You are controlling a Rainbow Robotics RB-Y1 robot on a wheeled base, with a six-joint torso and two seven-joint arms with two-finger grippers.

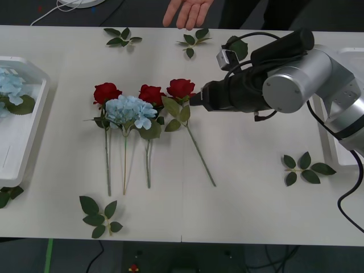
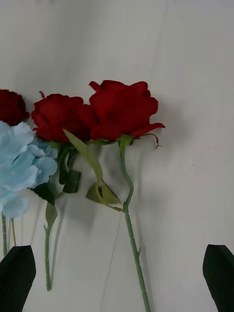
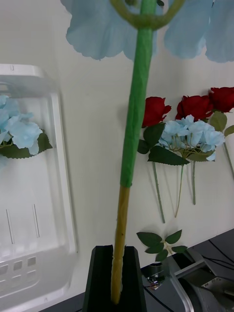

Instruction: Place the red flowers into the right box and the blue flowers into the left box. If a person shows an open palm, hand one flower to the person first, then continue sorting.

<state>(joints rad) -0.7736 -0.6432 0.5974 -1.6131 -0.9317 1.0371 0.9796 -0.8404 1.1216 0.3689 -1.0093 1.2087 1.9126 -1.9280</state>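
The right gripper (image 2: pixel 119 273) is hovering spread above the rightmost rose (image 1: pixel 181 88); a hand (image 1: pixel 187 11) is showing its palm. The left gripper (image 3: pixel 116 278) is clamping a blue flower's stem (image 3: pixel 134 131).

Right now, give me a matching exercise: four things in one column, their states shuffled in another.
1. left gripper
2. right gripper
3. white plastic left tray
4. person's hand

A. open palm at the white table's far edge
B. fingers shut on a pale-blue hydrangea stem
C. fingers open, facing a red rose
D. holds a pale-blue hydrangea head

Pairs: 1-B, 2-C, 3-D, 4-A.
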